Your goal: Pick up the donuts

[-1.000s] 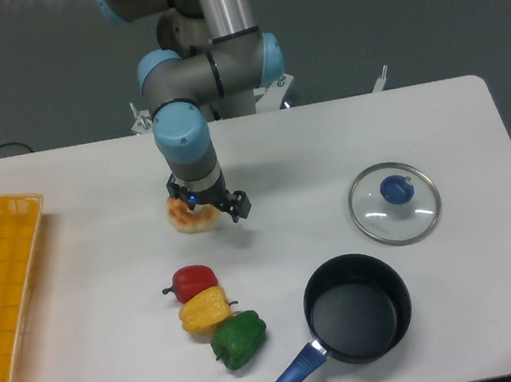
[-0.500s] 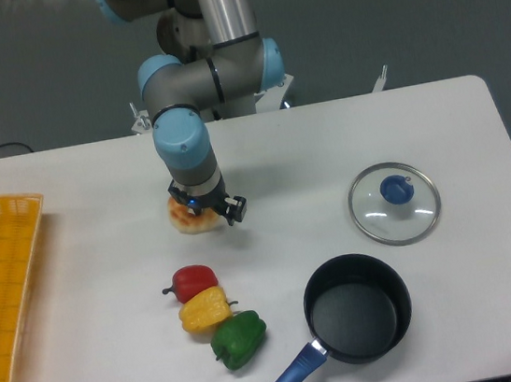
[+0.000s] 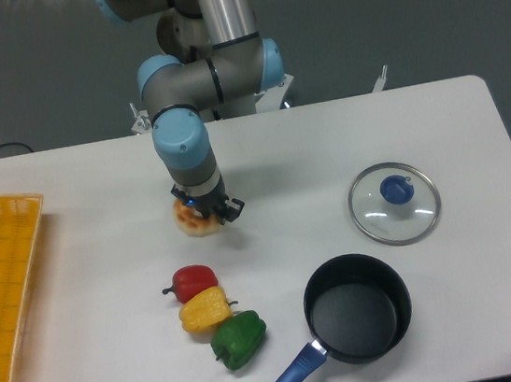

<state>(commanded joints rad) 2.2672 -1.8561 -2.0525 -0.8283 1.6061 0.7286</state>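
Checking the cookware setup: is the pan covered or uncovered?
Uncovered. The pan shows its bare dark inside, and the glass lid lies flat on the table apart from it.

On the table (image 3: 307, 156), the donuts (image 3: 193, 220) lie left of centre, directly under the gripper (image 3: 207, 212). In front of them three peppers (image 3: 213, 314) sit in a touching diagonal row. The pan (image 3: 358, 307) stands to the right of the peppers (its handle reaching toward the front edge), and the lid (image 3: 395, 203) lies flat behind it, farther right. The basket (image 3: 5, 290) rests at the table's far left edge.
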